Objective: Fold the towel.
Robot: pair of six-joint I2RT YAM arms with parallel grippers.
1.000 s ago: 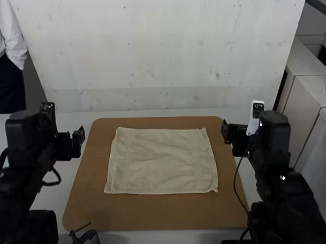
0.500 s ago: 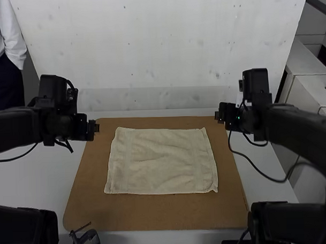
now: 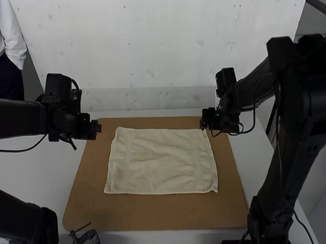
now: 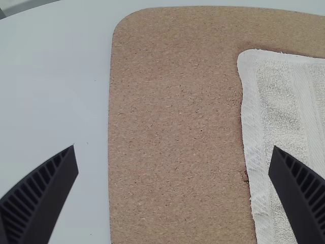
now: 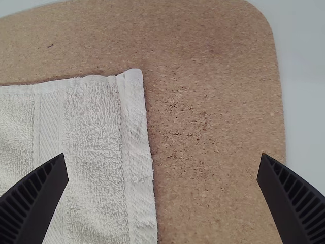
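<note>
Hanging over the left side of the brown board (image 3: 155, 214), the left gripper (image 3: 97, 126) has widely parted fingers (image 4: 43, 190), their bases cut off in its wrist view. The towel (image 3: 159, 160) lies spread and lightly wrinkled on the board's middle. The right gripper (image 3: 203, 122), fingers (image 5: 292, 195) likewise apart, partly hides the towel's far right corner in the high view.

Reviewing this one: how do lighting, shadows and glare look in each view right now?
High view: dim, with the left arm and right arm so dark that little surface detail shows; faint shading picks out creases in the towel. Left wrist view: brighter, board without strong glare. Right wrist view: also brighter, with a thin shadow along one towel edge.
</note>
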